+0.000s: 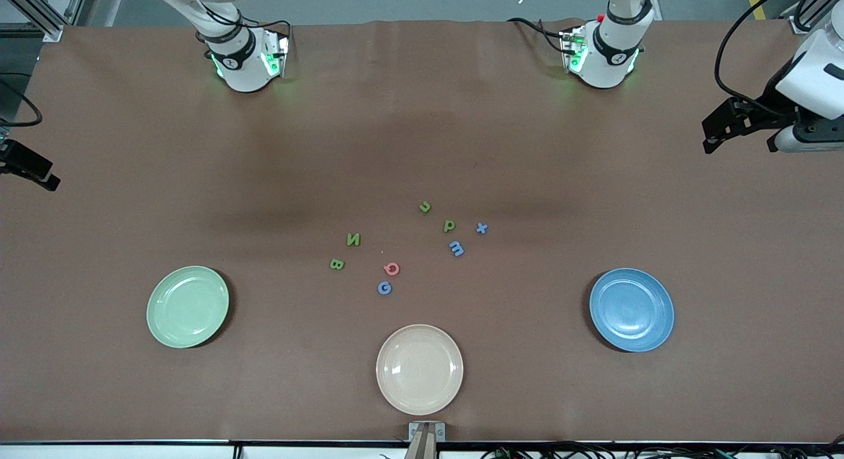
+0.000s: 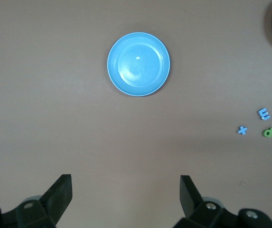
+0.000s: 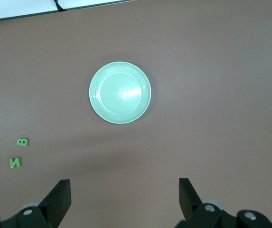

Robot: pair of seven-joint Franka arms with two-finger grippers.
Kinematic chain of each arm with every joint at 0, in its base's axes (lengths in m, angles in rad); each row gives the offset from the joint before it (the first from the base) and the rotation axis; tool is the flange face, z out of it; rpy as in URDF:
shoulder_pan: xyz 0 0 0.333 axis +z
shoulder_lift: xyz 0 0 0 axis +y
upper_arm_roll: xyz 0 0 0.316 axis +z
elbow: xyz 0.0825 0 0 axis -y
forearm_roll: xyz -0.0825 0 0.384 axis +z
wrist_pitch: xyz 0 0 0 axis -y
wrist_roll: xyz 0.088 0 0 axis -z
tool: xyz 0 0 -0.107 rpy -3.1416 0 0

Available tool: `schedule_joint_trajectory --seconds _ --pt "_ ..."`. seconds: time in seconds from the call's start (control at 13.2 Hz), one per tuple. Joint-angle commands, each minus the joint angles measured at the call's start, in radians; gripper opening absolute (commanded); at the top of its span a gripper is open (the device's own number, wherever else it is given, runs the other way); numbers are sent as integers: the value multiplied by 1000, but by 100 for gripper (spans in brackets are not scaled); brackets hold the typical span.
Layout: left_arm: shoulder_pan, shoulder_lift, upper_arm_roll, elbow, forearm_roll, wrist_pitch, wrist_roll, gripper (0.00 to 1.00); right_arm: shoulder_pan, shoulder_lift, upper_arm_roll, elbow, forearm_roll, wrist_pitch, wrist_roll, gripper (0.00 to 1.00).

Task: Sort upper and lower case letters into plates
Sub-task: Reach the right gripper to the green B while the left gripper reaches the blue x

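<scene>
While both arms are being held raised with fingers spread and empty, the left gripper (image 2: 126, 199) over the table (image 1: 99, 149), the right gripper (image 3: 124, 202) likewise, the green plate (image 1: 188, 306) and blue plate (image 1: 632, 309) are being kept near the front edge, the letters (image 1: 391, 268) mid-table.

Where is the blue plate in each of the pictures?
Front view: the blue plate sits on the brown table toward the left arm's end, empty.
Left wrist view: the blue plate lies in the upper middle of the picture, well clear of the open left gripper.
Right wrist view: not in it.
Shared landmark: the little blue x shows in the front and left wrist views.
</scene>
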Motion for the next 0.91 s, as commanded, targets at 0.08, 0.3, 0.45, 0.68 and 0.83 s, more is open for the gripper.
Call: schedule_joint_trajectory --seconds 0.08,0.3,0.45,0.68,0.83 --pt "4 15 5 32 -5 1 30 100 -9 2 7 6 8 -7 16 100" --pt "-5 41 6 40 -5 -5 21 100 -3 6 9 6 8 -7 14 100" --pt "-20 89 -7 20 -10 -11 17 100 32 66 11 6 -2 4 22 100" --pt "-48 150 -79 -47 -13 121 -47 100 59 123 11 8 7 22 22 100" --pt "-49 169 -147 -190 -8 319 -156 99 95 180 12 8 11 29 13 100"
